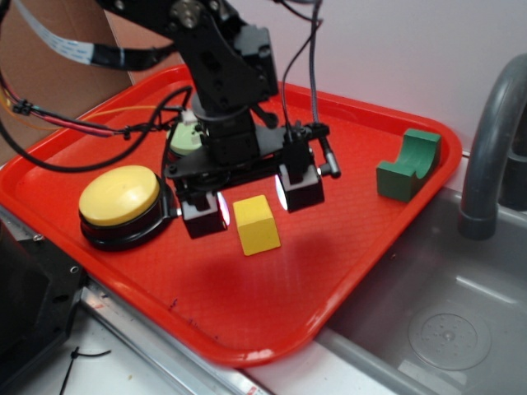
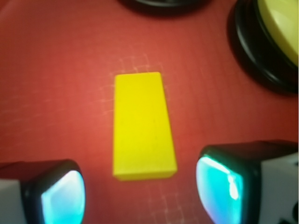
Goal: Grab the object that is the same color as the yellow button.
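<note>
A small yellow block (image 1: 256,224) lies on the red tray (image 1: 346,239), near its middle. My gripper (image 1: 252,202) hovers just behind and above it, open, one glowing pad on each side and neither touching it. In the wrist view the yellow block (image 2: 142,126) lies ahead of my gripper (image 2: 140,193), centred in the wide gap between the fingertips (image 2: 219,184). The yellow button (image 1: 120,200), domed on a black base, sits at the tray's left; its edge shows in the wrist view as the yellow button (image 2: 280,28) at top right.
A green block with a curved notch (image 1: 409,164) stands at the tray's right side. A pale green-topped button (image 1: 184,136) sits behind my arm. A grey sink (image 1: 428,329) and faucet pipe (image 1: 490,140) lie right of the tray.
</note>
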{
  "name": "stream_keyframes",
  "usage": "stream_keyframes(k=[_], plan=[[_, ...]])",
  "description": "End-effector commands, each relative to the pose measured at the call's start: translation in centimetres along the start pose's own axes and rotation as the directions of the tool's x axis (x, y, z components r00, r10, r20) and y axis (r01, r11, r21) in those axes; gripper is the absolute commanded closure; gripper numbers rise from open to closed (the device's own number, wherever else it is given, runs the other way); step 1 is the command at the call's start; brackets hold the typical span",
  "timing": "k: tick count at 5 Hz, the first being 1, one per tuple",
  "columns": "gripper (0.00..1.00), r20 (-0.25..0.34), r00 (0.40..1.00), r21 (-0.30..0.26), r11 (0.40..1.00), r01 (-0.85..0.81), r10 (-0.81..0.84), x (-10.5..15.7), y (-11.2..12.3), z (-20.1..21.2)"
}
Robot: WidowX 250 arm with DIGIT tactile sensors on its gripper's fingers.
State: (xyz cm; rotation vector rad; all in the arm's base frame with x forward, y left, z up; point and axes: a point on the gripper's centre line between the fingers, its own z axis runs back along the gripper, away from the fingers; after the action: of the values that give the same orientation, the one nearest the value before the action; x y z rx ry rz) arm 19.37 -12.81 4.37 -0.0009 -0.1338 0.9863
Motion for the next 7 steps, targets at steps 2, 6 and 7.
stream_keyframes(k=[2,6,7], plan=[[0.60,0.007,0.999,0.029,0.999,-0.032,0.032,2.5,-0.7,-3.1],[1.00,-0.123,0.870,0.036,0.874,0.485,-0.478,4.9,-1.1,4.0],[1.00,-0.123,0.762,0.022,0.766,0.643,-0.636,4.6,-1.0,7.3]])
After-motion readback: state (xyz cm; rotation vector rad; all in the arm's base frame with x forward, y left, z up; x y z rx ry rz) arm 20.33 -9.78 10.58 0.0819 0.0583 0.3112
